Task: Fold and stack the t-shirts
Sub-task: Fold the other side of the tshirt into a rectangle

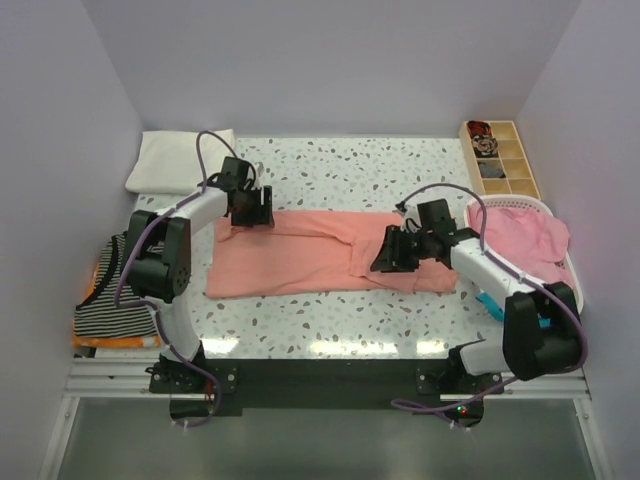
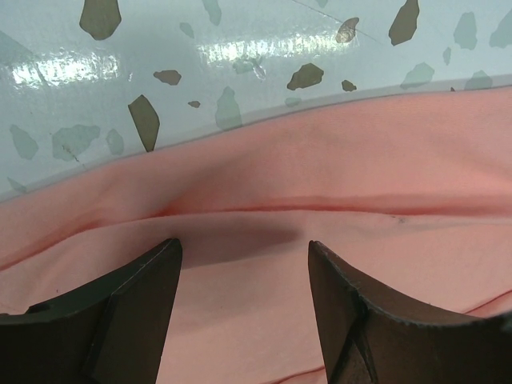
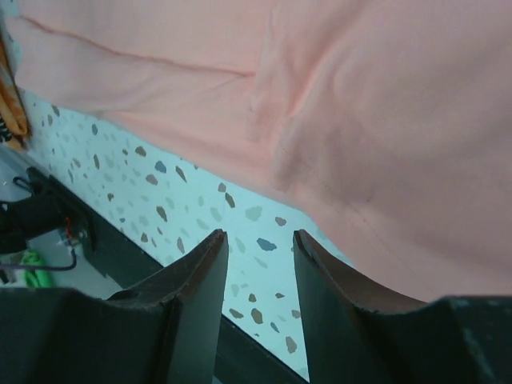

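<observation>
We take the salmon-pink t-shirt [image 1: 320, 255] as our landmark: it lies flat as a long folded band across the middle of a white terrazzo table [image 1: 340, 165] speckled with grey and brown chips, whose glossy surface reflects the overhead light along the shirt's near edge. Plain lilac walls [image 1: 330, 60] close the scene behind and to both sides of the shirt. At the shirt's far left corner the left gripper [image 1: 250, 207] hangs low over the cloth; in its wrist view we see the left gripper [image 2: 242, 248] with jaws spread wide above a soft crease, gripping nothing. Over the shirt's right part, where a folded layer forms a step, sits the right gripper [image 1: 392, 250]; its wrist view shows the right gripper [image 3: 258, 238] with jaws parted by a narrow gap, bare table between them and the shirt's hem just beyond, so we read it as released. Beyond the shirt's far left corner rests a white pillow [image 1: 180, 160]. Left of the shirt, at the table's side, a black-and-white striped t-shirt [image 1: 115, 300] lies on something orange [image 1: 110, 343]. Right of the shirt a white basket [image 1: 520, 205] holds pink cloth [image 1: 520, 240], with a teal piece [image 1: 490, 303] below it. Beyond the basket stands a wooden compartment tray [image 1: 500, 160]. Nearer than the shirt runs a metal rail [image 1: 320, 375].
</observation>
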Action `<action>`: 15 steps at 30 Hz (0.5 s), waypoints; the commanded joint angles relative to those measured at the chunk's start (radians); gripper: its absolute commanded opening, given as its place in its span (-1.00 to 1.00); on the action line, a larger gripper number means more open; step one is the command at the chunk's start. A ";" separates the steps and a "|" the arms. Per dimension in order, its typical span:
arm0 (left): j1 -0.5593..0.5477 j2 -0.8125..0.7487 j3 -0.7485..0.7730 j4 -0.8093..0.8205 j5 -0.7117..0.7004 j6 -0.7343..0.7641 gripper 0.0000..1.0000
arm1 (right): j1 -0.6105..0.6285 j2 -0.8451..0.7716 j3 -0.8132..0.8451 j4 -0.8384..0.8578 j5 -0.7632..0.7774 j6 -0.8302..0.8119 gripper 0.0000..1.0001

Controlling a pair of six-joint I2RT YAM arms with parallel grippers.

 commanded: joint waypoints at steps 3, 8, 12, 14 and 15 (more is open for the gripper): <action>-0.006 -0.007 0.016 0.011 -0.007 0.001 0.38 | 0.001 -0.116 0.128 -0.028 0.392 0.012 -0.09; -0.006 -0.004 0.017 0.019 0.004 0.000 0.38 | 0.000 -0.048 0.154 0.007 0.546 0.026 -0.01; -0.004 -0.045 -0.007 0.063 0.021 -0.002 0.39 | -0.008 0.067 0.176 0.009 0.646 0.075 -0.03; -0.004 -0.062 -0.021 0.074 0.015 -0.003 0.40 | -0.014 0.104 0.177 0.021 0.663 0.101 -0.04; -0.004 -0.064 -0.024 0.075 0.013 -0.003 0.40 | -0.022 0.136 0.176 0.032 0.664 0.108 -0.06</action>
